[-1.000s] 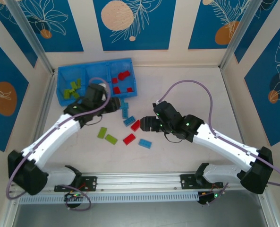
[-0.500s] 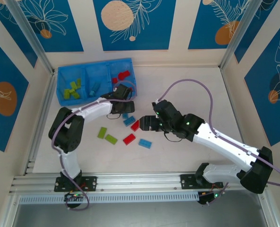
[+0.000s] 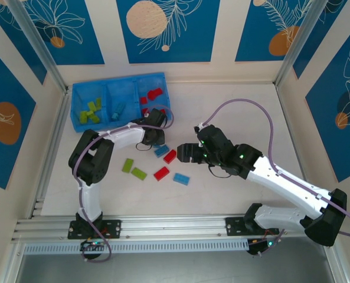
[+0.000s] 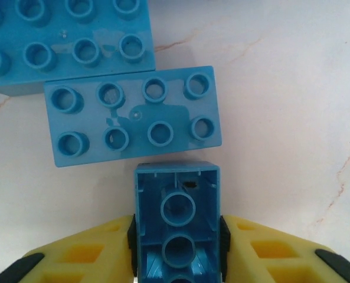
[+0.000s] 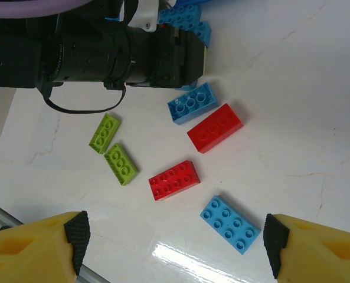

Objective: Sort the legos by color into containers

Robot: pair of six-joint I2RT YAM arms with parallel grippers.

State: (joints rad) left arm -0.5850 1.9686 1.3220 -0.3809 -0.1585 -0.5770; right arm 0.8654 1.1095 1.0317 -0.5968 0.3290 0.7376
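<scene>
At the left of the bench (image 3: pixel 234 106) the blue tray (image 3: pixel 118 80) holds green bricks in its left compartment, blue in the middle and red on the right. A second ago the left arm (image 3: pixel 124 134) was held high with its tip at the tray's near wall. It has since swung right, folded up at the elbow and come down on the blue bricks just below the tray's right end. The left jaws are now clamped on the sides of a small blue brick (image 4: pixel 177 206) turned hollow side up. Another blue brick (image 4: pixel 136 115) lies just ahead of it, nearly touching, and whether the held one is off the bench yet I cannot tell. This looks like a fresh pick, so a lift and a short carry to the middle compartment should follow. Further right, two green bricks (image 5: pixel 121 164), two red bricks (image 5: pixel 173 180) and two blue ones (image 5: pixel 229 224) lie loose. The right arm (image 3: pixel 269 174) has barely shifted. It reaches in from the right with the wrist tipped down, and the right jaws hang wide apart and empty above those loose bricks.
</scene>
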